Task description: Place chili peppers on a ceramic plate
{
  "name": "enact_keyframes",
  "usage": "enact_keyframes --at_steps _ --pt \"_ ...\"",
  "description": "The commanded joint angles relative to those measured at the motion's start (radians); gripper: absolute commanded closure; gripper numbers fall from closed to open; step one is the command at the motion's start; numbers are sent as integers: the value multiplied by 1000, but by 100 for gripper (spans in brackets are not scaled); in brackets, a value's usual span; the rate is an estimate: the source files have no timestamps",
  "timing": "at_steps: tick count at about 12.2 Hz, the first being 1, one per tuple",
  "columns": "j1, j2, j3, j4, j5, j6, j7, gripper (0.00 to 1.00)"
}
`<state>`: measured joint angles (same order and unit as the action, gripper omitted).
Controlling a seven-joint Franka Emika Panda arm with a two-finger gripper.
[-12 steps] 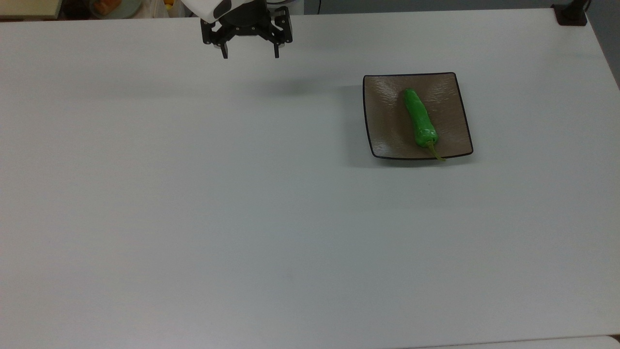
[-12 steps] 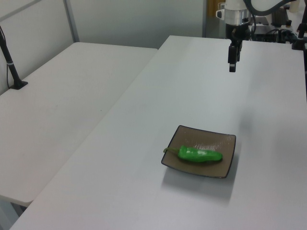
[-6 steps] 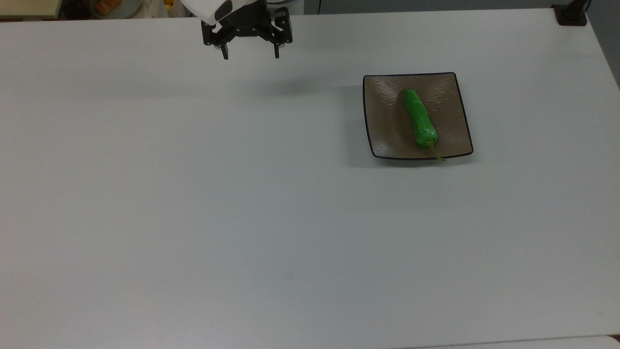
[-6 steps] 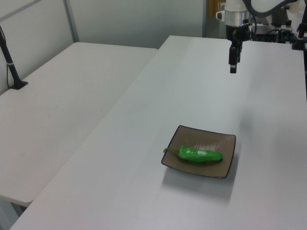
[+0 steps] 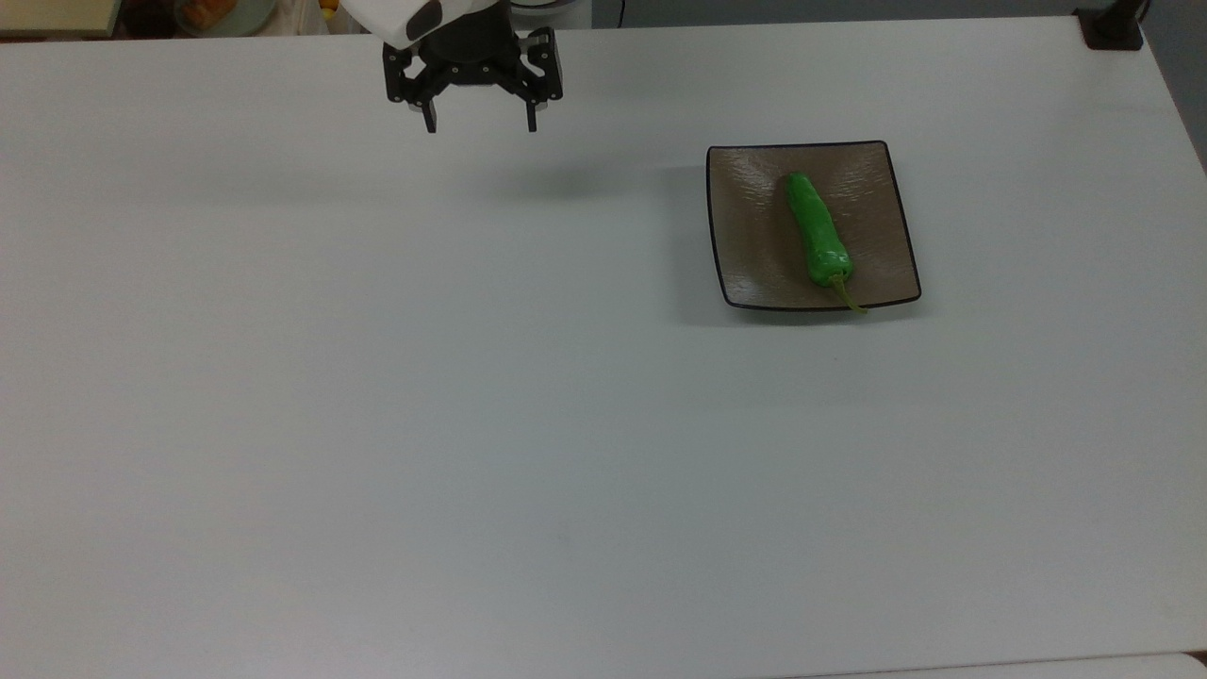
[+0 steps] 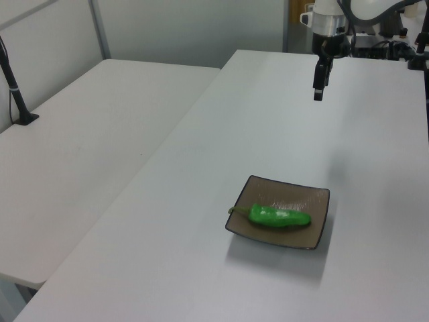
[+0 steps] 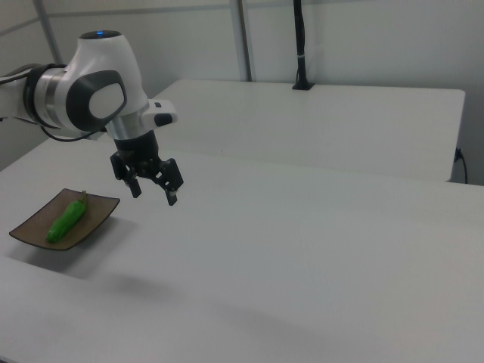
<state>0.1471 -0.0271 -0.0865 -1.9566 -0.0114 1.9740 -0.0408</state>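
Nearest in the top view lies a wide bare stretch of the white table (image 5: 471,453), with nothing on it to get in the way. Farther back, toward the top view's right, sits the ceramic plate (image 5: 750,226), square, glossy brown with a fine brushed texture, a thin black rim and gently upturned edges. The chili pepper (image 5: 817,231) lies on it lengthwise, a little right of the plate's middle in the top view, bright green, glossy and slightly wrinkled, its blunt end toward the far rim. Its thin olive stem (image 5: 849,297) curves over the near rim and just past it (the body itself rests fully inside the plate). Judging by this, the placing looks done: the pepper is flat and settled, with nothing touching it.

Farthest back, near the table's far edge and well apart from the plate, hangs the hand (image 5: 480,124) above the table, its two black fingers spread wide and pointing down, holding nothing. In the right view the hand (image 7: 153,195) is clearly off the surface, beside the plate and not over it, which suits an arm that is clear of a finished placement.
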Motion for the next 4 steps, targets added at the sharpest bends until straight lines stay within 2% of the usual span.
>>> enact_keyframes --at_steps 1,4 --pt "-23 -1 -3 -27 19 52 44 0" --pt "-21 -1 -3 -22 19 49 45 0"
